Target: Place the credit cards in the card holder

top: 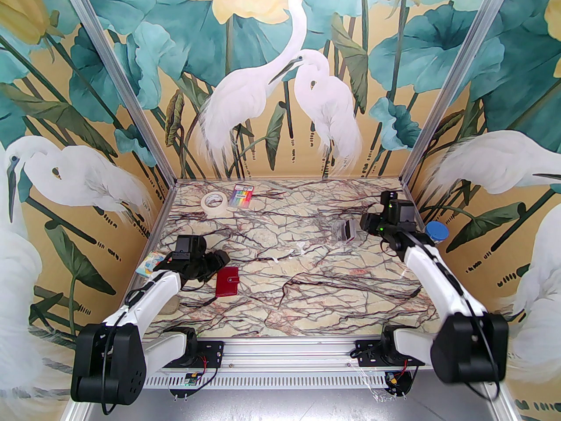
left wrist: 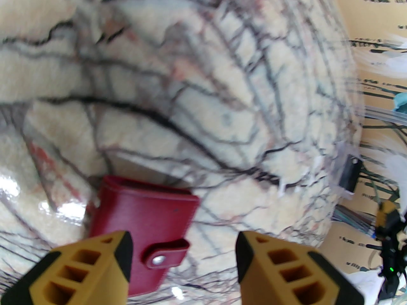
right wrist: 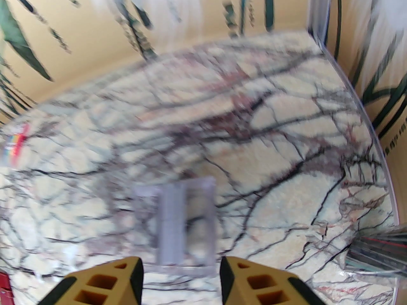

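On the marble-patterned desk (top: 307, 287), near left: small dark red leather-look folding card holder (top: 227, 281), lying flat and snapped shut, tab and silver stud facing up. Just beside it, at its left edge: left tool (left wrist: 182, 243), yellow fingers spread apart and gripping nothing, with one fingertip overlapping the holder's near corner in the wrist view; contact impossible to tell. Well apart, toward the far right of the desk: small clear plastic case (top: 338, 230) with thin flat credit cards (right wrist: 171, 221) inside, one pale grey-lilac, another dark; too blurred to count. Right beside the case: right tool (right wrist: 181, 265), fingers parted, nothing between them. Along the far edge: roll of cream masking tape (top: 214, 201) next to a rainbow-striped packet (top: 243, 196).
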Action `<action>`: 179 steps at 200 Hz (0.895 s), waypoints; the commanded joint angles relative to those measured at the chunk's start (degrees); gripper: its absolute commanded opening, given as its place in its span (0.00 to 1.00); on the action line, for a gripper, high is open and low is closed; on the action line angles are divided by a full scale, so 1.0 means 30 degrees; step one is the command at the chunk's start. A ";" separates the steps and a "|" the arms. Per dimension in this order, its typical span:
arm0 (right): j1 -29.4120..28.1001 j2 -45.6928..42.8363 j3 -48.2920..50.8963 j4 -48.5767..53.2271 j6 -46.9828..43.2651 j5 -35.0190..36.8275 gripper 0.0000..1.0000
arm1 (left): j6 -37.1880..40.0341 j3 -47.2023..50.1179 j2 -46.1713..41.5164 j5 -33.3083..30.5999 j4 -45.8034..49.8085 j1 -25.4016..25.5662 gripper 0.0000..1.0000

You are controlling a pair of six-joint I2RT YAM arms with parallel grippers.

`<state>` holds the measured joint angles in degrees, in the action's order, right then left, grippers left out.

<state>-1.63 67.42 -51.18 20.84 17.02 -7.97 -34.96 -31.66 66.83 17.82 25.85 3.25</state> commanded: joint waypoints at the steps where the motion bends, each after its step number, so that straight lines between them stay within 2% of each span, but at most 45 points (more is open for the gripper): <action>1: -0.1182 -0.1030 -0.0143 0.1901 0.0887 -0.0629 0.46 | -0.0225 0.0318 0.0548 -0.1760 0.0715 0.0688 0.58; 42: -0.3073 -0.2654 0.0208 0.2794 0.2016 -0.1494 0.46 | -0.1036 0.0355 0.0559 -0.3882 0.1752 0.1338 0.59; 54: -0.3434 -0.2985 0.0488 0.2671 0.2541 -0.1785 0.46 | -0.1164 0.0376 0.0869 -0.4028 0.1855 0.1350 0.62; 74: -0.3973 -0.3224 0.0972 0.2342 0.3056 -0.2030 0.46 | -0.1374 0.0204 0.1300 -0.4350 0.2137 0.1436 0.61; 103: -0.4258 -0.2996 0.1115 0.2340 0.3174 -0.1988 0.46 | -0.1640 0.0258 0.0721 -0.4851 0.2471 0.1495 0.64; 179: -0.4357 -0.2444 0.0995 0.2073 0.3154 -0.2032 0.46 | -0.1823 0.0286 -0.0967 -0.4416 0.3279 0.1525 0.65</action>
<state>-14.22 59.57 -48.40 27.40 25.74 -13.56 -39.53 -31.18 64.53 5.80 33.12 7.57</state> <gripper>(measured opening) 0.456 0.644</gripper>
